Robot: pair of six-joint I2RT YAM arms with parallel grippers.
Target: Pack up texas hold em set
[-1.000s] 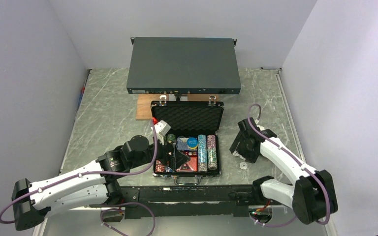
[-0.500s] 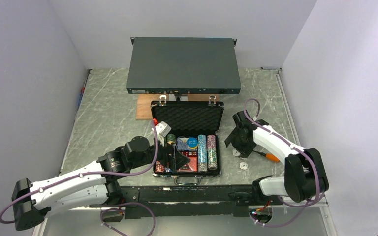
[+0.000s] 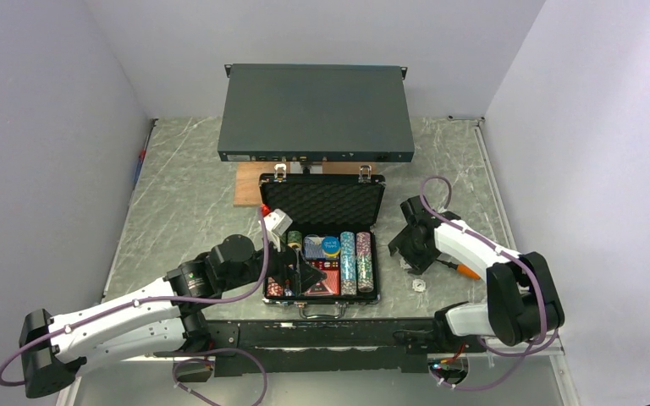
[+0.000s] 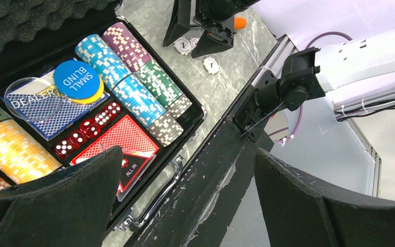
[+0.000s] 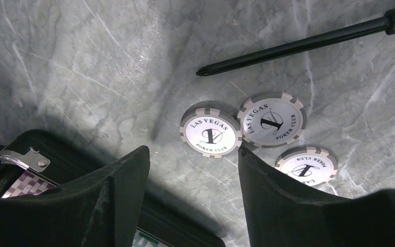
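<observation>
While the grey marble table (image 3: 186,194) carries everything, the biggest thing on it is the large dark grey flat rack box (image 3: 316,110) at the far side, which is not my concern. Just in front of it stands the small black ribbed briefcase (image 3: 323,205), open, with its foam-lined lid raised at the far side. The rows of multicoloured poker chips (image 4: 133,92) and the red dice (image 4: 90,128) lie already in the tray.

My left hand (image 4: 187,154) hovers over the near left part of the tray, released, with nothing between the fingers. My right hand (image 5: 193,152) is low over the table, just beside the right wall of the briefcase, also released and empty.

I judge that the step in hand is collecting the three loose white-and-grey poker chips (image 5: 211,133) under my right hand. They are thin and flat, so my fingertips must reach the table and pinch one edge, without catching the black screwdriver shaft (image 5: 298,46) near them.

The right wrist view shows all three chips, two touching; from above they are pale spots. The left wrist view shows the blue round disc (image 4: 77,80).
</observation>
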